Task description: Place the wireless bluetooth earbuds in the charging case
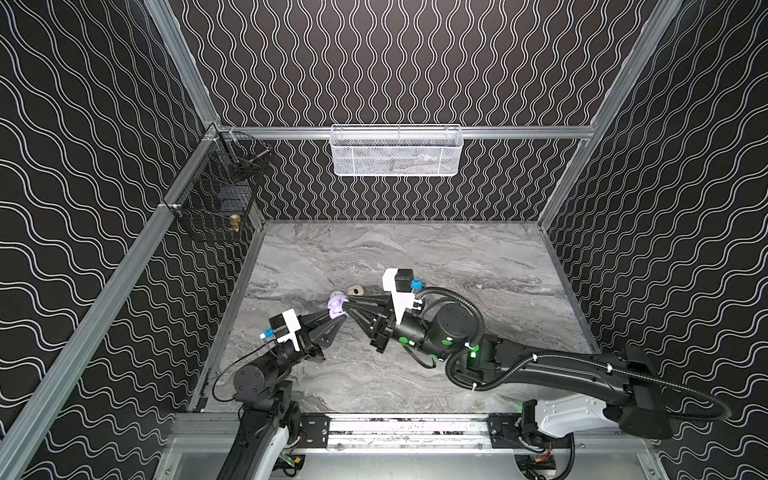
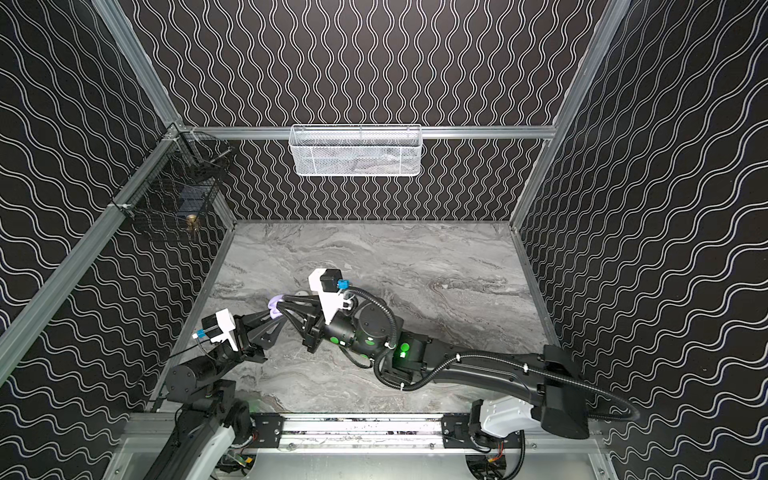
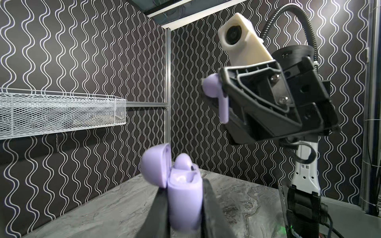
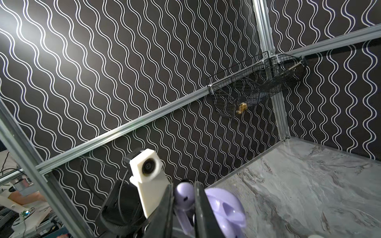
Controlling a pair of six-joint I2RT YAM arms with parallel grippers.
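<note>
**Top views.** In both top views the left claw (image 1: 338, 319) is clamped on the lavender charging case (image 1: 335, 304). It holds the case over the grey marbled tabletop (image 1: 457, 257), left of centre. The right claw (image 1: 347, 306) comes in from the right, and its tips lie just beside the case. What it holds is too small to tell here. A small tan rounded object (image 1: 355, 289) lies on the tabletop just behind the claws. A white mesh basket (image 1: 395, 151) hangs on the back wall, and a black wire basket (image 1: 216, 199) hangs in the left corner. The same meeting of left claw (image 2: 272, 316), case (image 2: 275, 300) and right claw (image 2: 283, 306) appears in a top view.

**Left wrist view.** The left claw (image 3: 183, 189) grips the case (image 3: 183, 208) by its two sides. The lid (image 3: 154, 164) stands open. One earbud (image 3: 183, 162) sits in a socket of the case. Above it and apart from it, the right claw (image 3: 224, 99) is closed on a second lavender earbud (image 3: 212, 88), whose stem points downward.

**Right wrist view.** The right claw (image 4: 183, 191) pinches the second lavender earbud (image 4: 184, 195) between its two fingers. The open lid (image 4: 224, 210) shows just beside them.
</note>
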